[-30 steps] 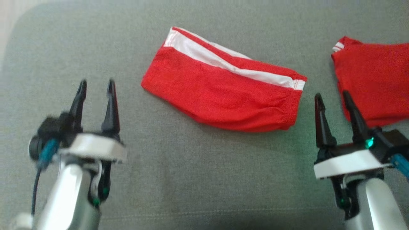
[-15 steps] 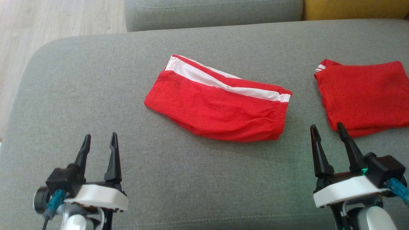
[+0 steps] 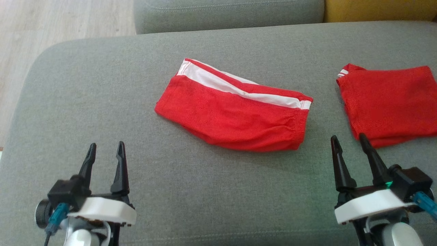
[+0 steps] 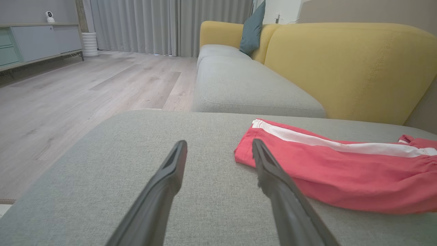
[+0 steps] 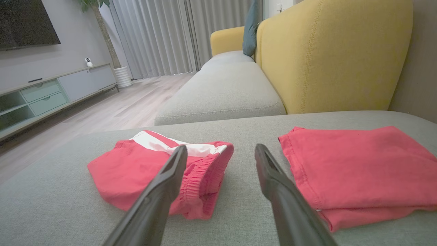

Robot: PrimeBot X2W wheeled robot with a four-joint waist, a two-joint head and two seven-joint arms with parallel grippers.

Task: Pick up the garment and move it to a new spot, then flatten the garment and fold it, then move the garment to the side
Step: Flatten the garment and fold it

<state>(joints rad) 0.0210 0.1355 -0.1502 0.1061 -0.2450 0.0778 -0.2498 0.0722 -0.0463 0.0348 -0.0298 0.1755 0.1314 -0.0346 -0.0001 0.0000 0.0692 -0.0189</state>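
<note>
left claw (image 3: 106, 145), right claw (image 3: 348, 137) released, empty. striped garment (image 3: 232, 112) ahead between them. pinch 2 ends, lift level; skip folded piece (image 3: 389, 102) past right claw.

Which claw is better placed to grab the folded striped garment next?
Probably right: the right claw stands open near the waistband end of the striped garment; the left claw sits farther off.

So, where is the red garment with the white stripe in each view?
Head view: striped garment, centre of the grey cushion.
Left wrist view: striped garment, lower right.
Right wrist view: striped garment, lower left.
Shared landmark: yellow sofa back.
</note>
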